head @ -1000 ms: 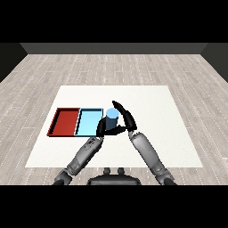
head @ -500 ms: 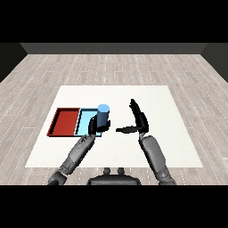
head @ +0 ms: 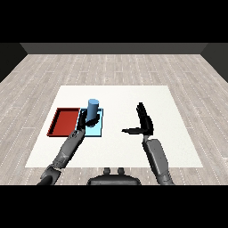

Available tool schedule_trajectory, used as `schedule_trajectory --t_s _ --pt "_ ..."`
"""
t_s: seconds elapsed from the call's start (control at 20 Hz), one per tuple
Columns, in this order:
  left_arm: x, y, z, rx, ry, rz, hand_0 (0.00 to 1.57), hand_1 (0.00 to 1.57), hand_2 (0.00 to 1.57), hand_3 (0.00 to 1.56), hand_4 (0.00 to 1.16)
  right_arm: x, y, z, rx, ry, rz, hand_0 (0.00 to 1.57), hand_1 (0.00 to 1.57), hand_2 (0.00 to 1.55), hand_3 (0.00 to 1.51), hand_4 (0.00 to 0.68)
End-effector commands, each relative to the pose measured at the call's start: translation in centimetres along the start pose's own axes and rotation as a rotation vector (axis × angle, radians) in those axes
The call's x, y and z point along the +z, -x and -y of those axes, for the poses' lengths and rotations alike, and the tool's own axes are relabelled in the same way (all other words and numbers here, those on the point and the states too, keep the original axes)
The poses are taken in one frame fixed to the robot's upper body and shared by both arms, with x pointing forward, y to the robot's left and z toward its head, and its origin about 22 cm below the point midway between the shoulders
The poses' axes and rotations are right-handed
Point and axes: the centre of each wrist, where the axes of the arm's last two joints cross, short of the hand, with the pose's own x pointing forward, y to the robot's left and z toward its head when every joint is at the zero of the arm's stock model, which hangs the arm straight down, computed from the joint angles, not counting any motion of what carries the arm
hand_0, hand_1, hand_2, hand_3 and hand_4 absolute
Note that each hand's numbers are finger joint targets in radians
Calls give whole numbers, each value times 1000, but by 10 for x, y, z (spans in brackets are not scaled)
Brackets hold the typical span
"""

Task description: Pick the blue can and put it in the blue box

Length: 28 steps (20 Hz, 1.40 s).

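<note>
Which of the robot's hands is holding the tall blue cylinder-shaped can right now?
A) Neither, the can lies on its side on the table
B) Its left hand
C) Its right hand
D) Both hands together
B: the left hand is curled round the upright blue cylindrical can over the light blue tray, while the right hand is apart from it with straight fingers, holding nothing.

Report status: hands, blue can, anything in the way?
Left hand curled round blue can, over blue tray. Right hand open, holding nothing. Red tray beside; nothing blocking.
</note>
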Motion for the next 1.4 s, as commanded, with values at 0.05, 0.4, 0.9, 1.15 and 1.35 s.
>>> schedule_trajectory --t_s 0.05,0.4,0.9,1.15,1.35 --pt "-24 5 -25 -171 -65 -159 1571 1571 1571 1480 1056 -13 -3 5 -29 24 -27 0 0 0 0 0" --pt "-39 36 -52 -555 -133 -435 499 499 436 404 915 4 17 17 -27 75 -45 0 0 0 0 0" --pt "-40 40 13 -731 6 -730 1312 1312 1146 0 819 -6 38 43 -28 126 -102 0 0 0 0 0" --pt "-23 69 -14 -679 226 -774 1463 1463 1338 131 621 -1 47 51 -35 135 -110 0 0 0 0 0" --pt "-28 66 -22 -691 397 -827 0 0 0 0 0 3 39 54 -40 111 -95 0 0 0 0 0"
